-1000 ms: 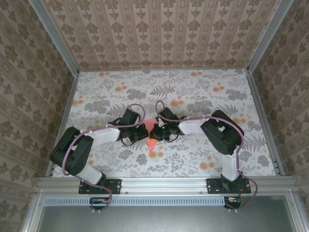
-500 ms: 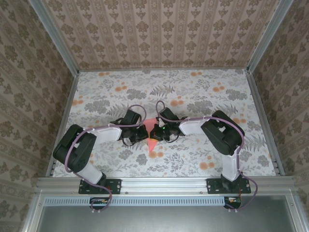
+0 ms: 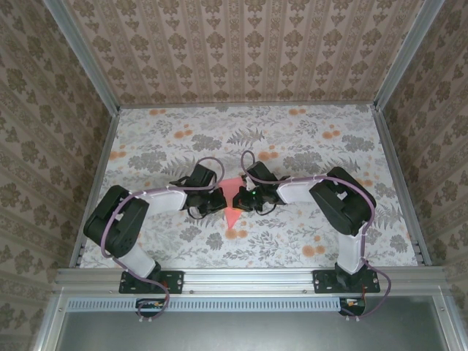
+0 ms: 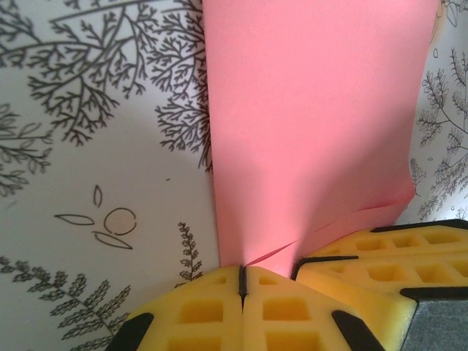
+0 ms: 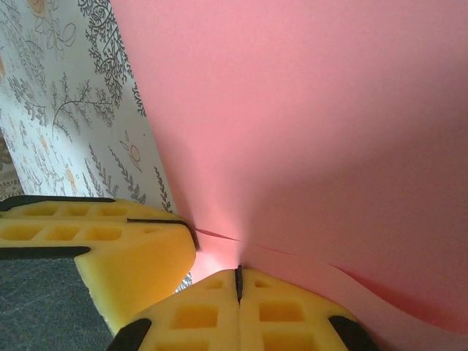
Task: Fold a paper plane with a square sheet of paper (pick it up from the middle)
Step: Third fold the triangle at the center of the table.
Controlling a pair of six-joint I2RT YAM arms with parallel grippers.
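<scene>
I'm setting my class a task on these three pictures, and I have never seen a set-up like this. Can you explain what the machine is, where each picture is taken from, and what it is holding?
These are two robot arms bolted at the near edge of a table with a floral-print top. The wide picture looks down from above and behind the arms. The other two pictures come from a camera on each wrist, so the yellow pads at the bottom middle belong to that arm's own gripper. The left gripper and right gripper meet mid-table. Each is shut on an edge of the salmon-pink paper. From above, the paper narrows to a point towards the arms, so it looks partly folded.
</scene>
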